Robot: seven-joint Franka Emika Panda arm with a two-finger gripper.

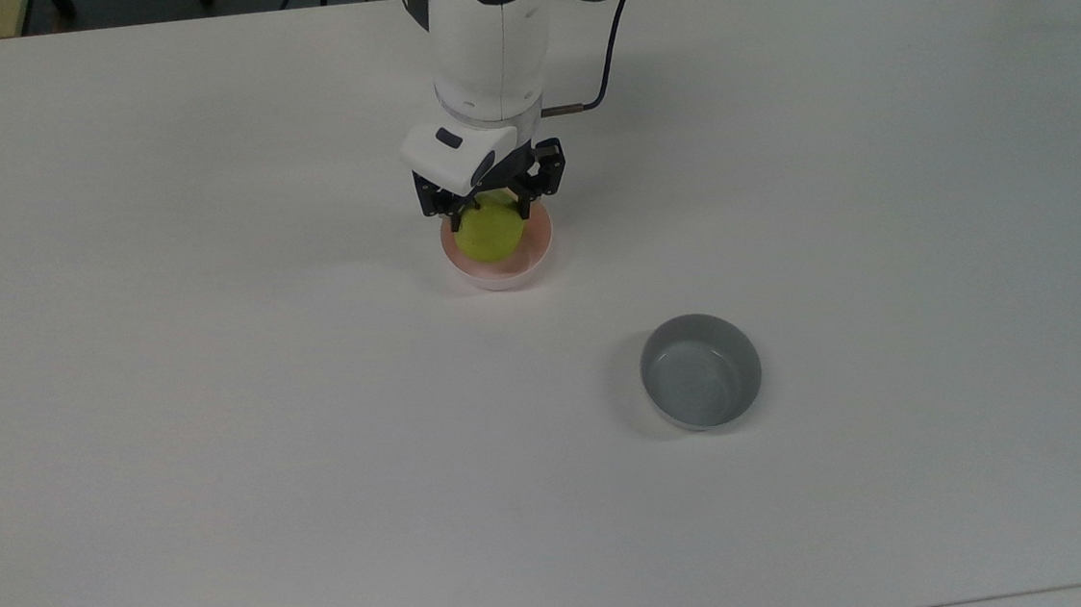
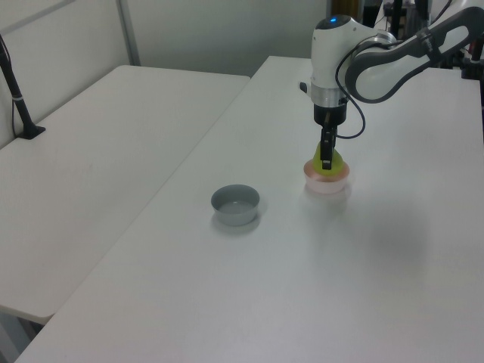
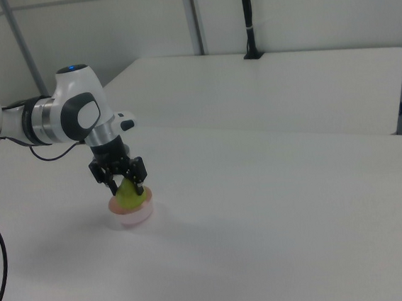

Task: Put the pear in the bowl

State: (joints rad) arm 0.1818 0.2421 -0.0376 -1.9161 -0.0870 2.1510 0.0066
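The yellow-green pear (image 1: 489,232) is just entering the pale pink bowl (image 1: 500,278), in the far half of the white table in the top view. My gripper (image 1: 490,213) hangs straight down over the bowl, its two black fingers shut on the pear's upper part. In the left view the pear (image 2: 333,168) shows above the bowl's rim (image 2: 327,181) behind the fingers. In the right view the gripper (image 3: 124,183) pinches the pear (image 3: 128,195) above the bowl (image 3: 131,213).
A grey bowl (image 1: 700,370) of similar size stands apart, nearer the front and toward the top view's right; it is also in the left view (image 2: 235,205). A second white table (image 2: 98,144) adjoins, with a black post (image 2: 19,98) on it.
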